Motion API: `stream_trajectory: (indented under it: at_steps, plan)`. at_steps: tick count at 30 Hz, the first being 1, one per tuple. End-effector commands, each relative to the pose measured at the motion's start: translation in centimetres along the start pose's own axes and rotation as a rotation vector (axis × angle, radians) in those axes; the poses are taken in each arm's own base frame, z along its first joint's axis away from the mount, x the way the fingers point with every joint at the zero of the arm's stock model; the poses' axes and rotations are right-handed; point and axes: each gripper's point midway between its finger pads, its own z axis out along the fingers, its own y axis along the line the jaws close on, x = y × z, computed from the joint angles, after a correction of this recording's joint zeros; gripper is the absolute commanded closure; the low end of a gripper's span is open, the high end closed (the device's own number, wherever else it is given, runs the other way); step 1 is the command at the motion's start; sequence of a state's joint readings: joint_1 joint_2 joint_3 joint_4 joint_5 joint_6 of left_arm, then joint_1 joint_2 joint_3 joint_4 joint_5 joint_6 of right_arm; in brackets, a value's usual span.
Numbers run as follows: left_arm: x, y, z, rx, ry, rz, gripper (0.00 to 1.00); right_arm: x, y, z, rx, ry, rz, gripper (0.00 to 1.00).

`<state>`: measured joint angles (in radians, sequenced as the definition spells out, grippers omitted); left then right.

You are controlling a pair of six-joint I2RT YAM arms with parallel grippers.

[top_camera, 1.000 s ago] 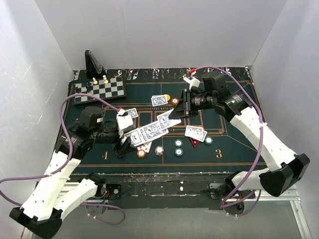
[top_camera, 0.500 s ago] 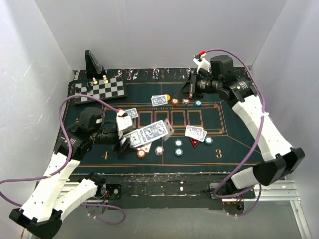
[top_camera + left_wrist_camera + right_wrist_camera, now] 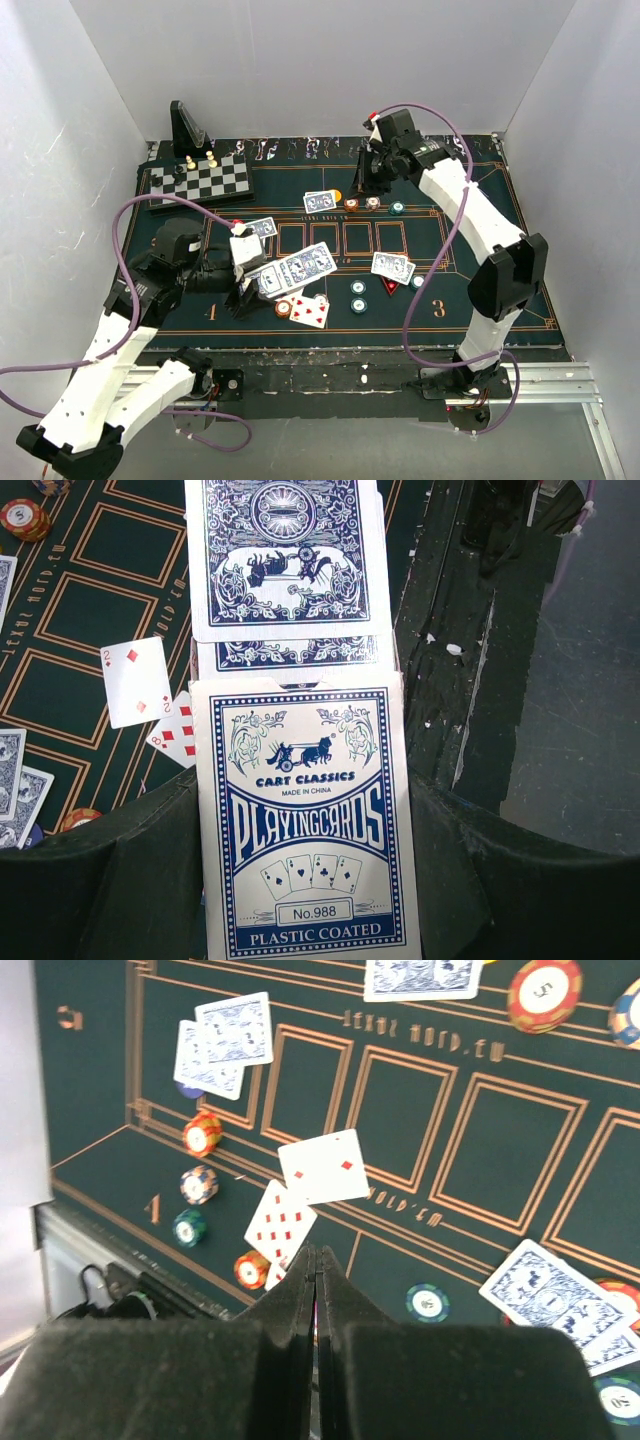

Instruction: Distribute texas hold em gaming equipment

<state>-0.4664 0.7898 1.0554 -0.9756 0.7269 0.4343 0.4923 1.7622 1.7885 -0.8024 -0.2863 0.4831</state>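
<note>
My left gripper (image 3: 250, 285) is shut on a blue-and-white card box (image 3: 295, 268). In the left wrist view the box (image 3: 305, 820) sits between the jaws (image 3: 300, 825) with blue-backed cards (image 3: 285, 555) sticking out of its far end. My right gripper (image 3: 372, 185) is raised over the back of the green mat; its jaws (image 3: 318, 1255) are pressed together with nothing visible in them. Face-up diamond cards (image 3: 310, 311) lie near the front, also seen in the right wrist view (image 3: 322, 1165). Blue-backed pairs lie at the back (image 3: 320, 202), left (image 3: 262, 228) and right (image 3: 393, 267). An orange chip (image 3: 284, 308), teal chips (image 3: 358, 288) and a red triangle (image 3: 388, 285) lie on the mat.
A chessboard with pawns (image 3: 200, 182) and a black angled stand (image 3: 187, 125) sit at the back left. Orange chips (image 3: 352, 205) and a teal chip (image 3: 397, 208) lie under the right gripper. White walls enclose three sides. The mat's front edge (image 3: 340, 335) is near the arm bases.
The right gripper drew back from the fanned deck to the rear of the mat and came down. Face-up cards now lie near the front where a chip showed. The left arm barely moved.
</note>
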Motion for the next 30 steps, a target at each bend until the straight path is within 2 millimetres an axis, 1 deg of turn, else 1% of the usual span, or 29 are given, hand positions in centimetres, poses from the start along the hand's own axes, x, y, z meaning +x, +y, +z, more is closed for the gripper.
stream_trajectory:
  at_steps: [1,3,9,12,14,15,16,17,19,22,23,24,26,28,30]
  plan:
    - [-0.6,-0.5,-0.3,0.012,-0.035,0.013,1.00,-0.8,-1.1,1.1,0.124,-0.022,-0.085,0.99]
    - [-0.6,-0.5,-0.3,0.014,-0.035,0.012,1.00,-0.6,-1.0,1.9,0.114,-0.002,-0.081,0.99]
    - [-0.4,-0.6,-0.3,0.015,-0.034,0.011,1.00,-1.1,-0.9,2.9,0.120,-0.009,-0.090,0.99]
    - [-0.4,-0.6,-0.3,0.012,-0.035,0.013,1.00,0.2,-1.0,3.8,0.109,0.043,-0.081,0.99]
    - [-0.4,-0.6,-0.3,0.011,-0.033,0.012,1.00,2.3,-0.4,4.6,0.046,0.101,-0.077,0.97]
    - [-0.4,-0.6,-0.4,0.011,-0.034,0.016,1.00,3.5,-0.5,5.1,0.022,0.128,-0.070,0.91]
    - [-0.4,-0.7,-0.4,0.012,-0.032,0.018,1.00,5.5,-1.1,5.7,0.009,0.171,-0.050,0.88]
    - [-0.3,-0.7,-0.4,0.012,-0.032,0.018,1.00,6.6,-0.6,6.0,-0.051,0.189,-0.036,0.85]
    - [-0.3,-0.7,-0.3,0.013,-0.032,0.016,1.00,8.4,-0.7,6.6,-0.094,0.206,-0.019,0.82]
    - [-0.3,-0.6,-0.3,0.014,-0.031,0.013,1.00,9.3,-0.9,6.8,-0.106,0.215,-0.011,0.74]
    - [-0.4,-0.6,-0.3,0.013,-0.033,0.015,1.00,9.4,-0.9,6.6,-0.110,0.212,-0.014,0.70]
    - [-0.4,-0.6,-0.3,0.012,-0.031,0.016,1.00,9.4,-0.8,6.4,-0.113,0.209,-0.016,0.63]
    - [-0.5,-0.6,-0.4,0.008,-0.032,0.018,1.00,9.6,-0.6,6.2,-0.128,0.209,-0.024,0.53]
    - [-0.4,-0.6,-0.4,0.009,-0.031,0.018,1.00,10.2,0.2,6.2,-0.172,0.223,-0.044,0.48]
    - [-0.4,-0.6,-0.4,0.008,-0.032,0.018,1.00,11.3,0.7,6.5,-0.207,0.261,-0.067,0.45]
